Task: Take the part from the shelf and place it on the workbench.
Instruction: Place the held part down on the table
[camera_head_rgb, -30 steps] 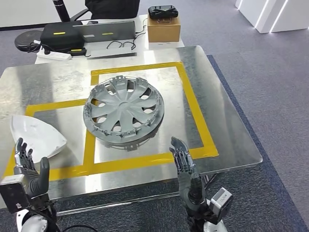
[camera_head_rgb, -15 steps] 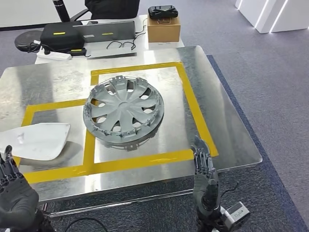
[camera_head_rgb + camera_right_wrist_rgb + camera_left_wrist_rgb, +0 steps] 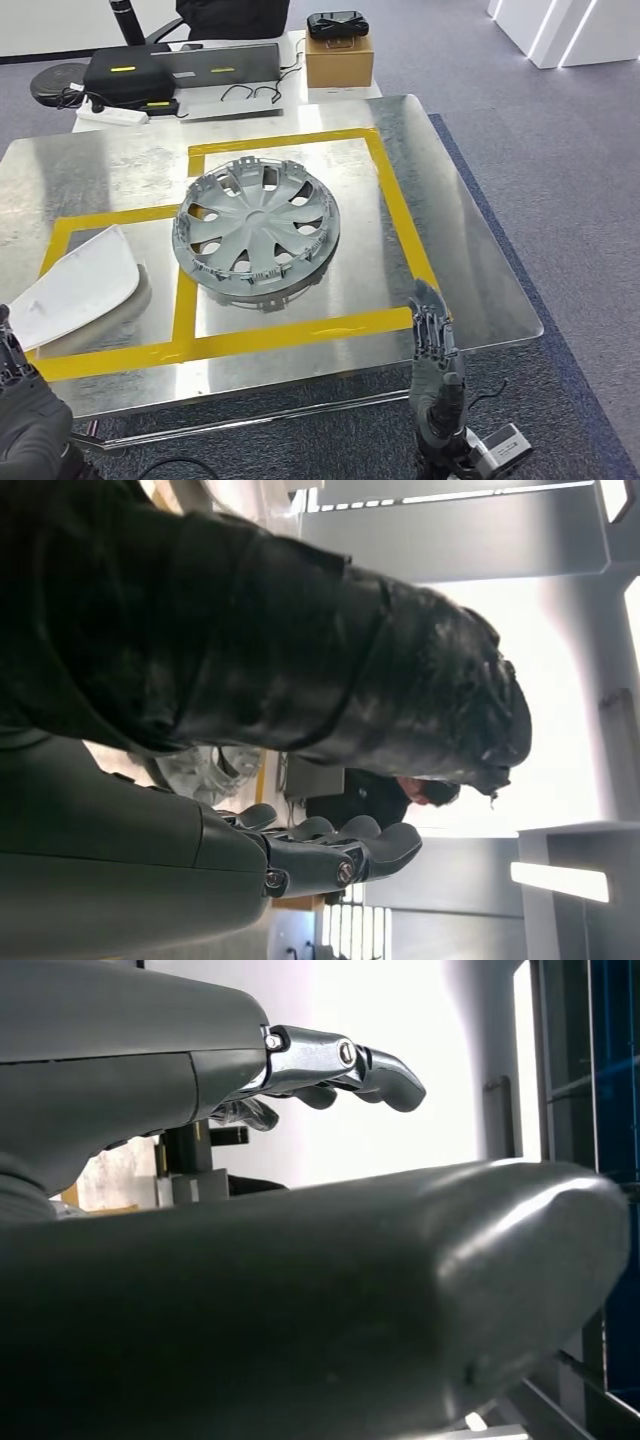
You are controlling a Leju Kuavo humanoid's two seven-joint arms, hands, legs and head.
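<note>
The left hand has dropped back toward the near edge of the workbench (image 3: 468,250) since a second ago, and the white panel (image 3: 75,287) near the left edge has shifted and now lies flatter, tilted with one corner toward the yellow tape (image 3: 400,215). The wheel cover (image 3: 255,228), grey and spoked, sits on the steel top inside the taped rectangle, roughly at the middle of the workbench, touched by neither hand. The right hand (image 3: 432,345) stands upright just off the near edge, toward the right corner, its fingers (image 3: 332,840) straight and a little apart, holding nothing. The left hand (image 3: 23,415) is low at the near left corner, partly cut off by the picture's edge; in the left wrist view its fingers (image 3: 340,1060) reach out straight with nothing between them, so it too is empty and spread. Beyond the far edge stands a second table with a black case (image 3: 177,68), a cardboard box (image 3: 340,60) with a dark device on top, and loose cables. Grey carpet (image 3: 543,150) surrounds the workbench.
</note>
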